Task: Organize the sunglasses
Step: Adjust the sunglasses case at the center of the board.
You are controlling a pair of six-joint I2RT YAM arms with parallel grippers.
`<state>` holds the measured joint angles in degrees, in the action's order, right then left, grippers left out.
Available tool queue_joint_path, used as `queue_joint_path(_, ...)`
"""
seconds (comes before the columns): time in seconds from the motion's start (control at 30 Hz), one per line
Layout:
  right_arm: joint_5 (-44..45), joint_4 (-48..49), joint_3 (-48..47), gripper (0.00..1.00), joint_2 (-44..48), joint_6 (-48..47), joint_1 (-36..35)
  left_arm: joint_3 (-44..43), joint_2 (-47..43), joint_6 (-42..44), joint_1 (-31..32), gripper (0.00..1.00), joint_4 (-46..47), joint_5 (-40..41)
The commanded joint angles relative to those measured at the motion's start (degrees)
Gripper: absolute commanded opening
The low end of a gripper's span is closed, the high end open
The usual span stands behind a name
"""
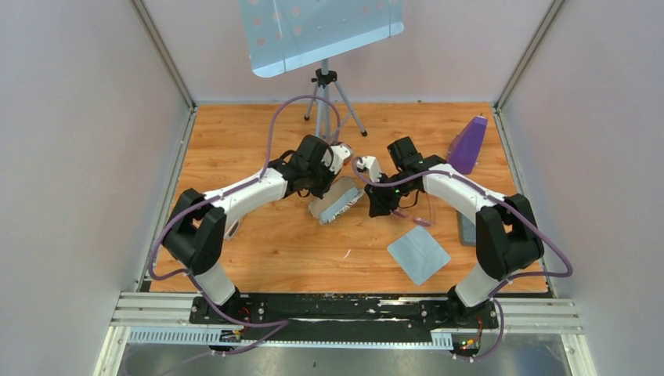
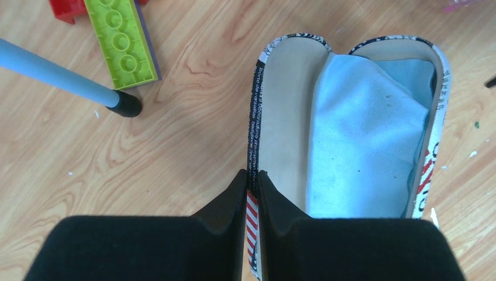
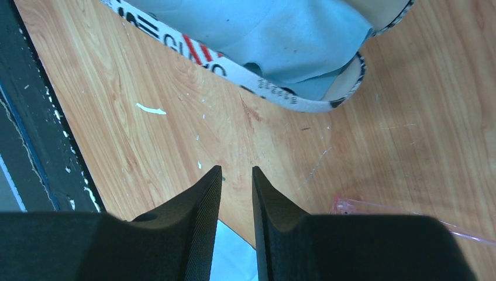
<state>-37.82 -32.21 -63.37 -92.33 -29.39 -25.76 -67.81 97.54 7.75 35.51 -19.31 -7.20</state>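
The sunglasses [image 3: 352,206] lie on the wooden table just right of my right gripper; only a pale pink hinge and thin clear arms show in the right wrist view. The printed glasses case [image 2: 275,105] lies open with a light blue cloth [image 2: 362,146] inside. My left gripper [image 2: 252,174] is shut on the case's thin side wall, where the red and white stripes are. My right gripper [image 3: 237,170] hovers over bare wood near the case's end, open by a narrow gap with nothing between its fingers. In the top view both grippers flank the case [image 1: 335,200].
A second blue-grey cloth [image 1: 419,254] lies flat at the front right. A tripod [image 1: 325,98] carrying a perforated plate stands at the back, one leg [image 2: 58,76] near the case. Green [image 2: 123,41] and red [image 2: 67,9] bricks lie beside it. A purple object [image 1: 468,145] stands back right.
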Motion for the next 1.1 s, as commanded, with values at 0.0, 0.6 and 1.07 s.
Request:
queue_joint_path(0.0, -1.82, 0.50, -2.27, 0.30, 0.77, 2.83, -0.58, 2.34, -7.00, 3.27, 3.75, 0.03, 4.09, 6.18)
queue_joint_path(0.6, -21.84, 0.78, -5.26, 0.28, -9.28, 21.56, 5.82, 13.74, -12.61, 18.60, 17.25, 0.00, 11.96, 37.13)
queue_joint_path(1.07, -26.78, 1.82, -8.27, 0.24, -18.37, 26.56, 4.56, 16.55, -7.26, 22.75, 24.56, 0.00, 17.17, 45.46)
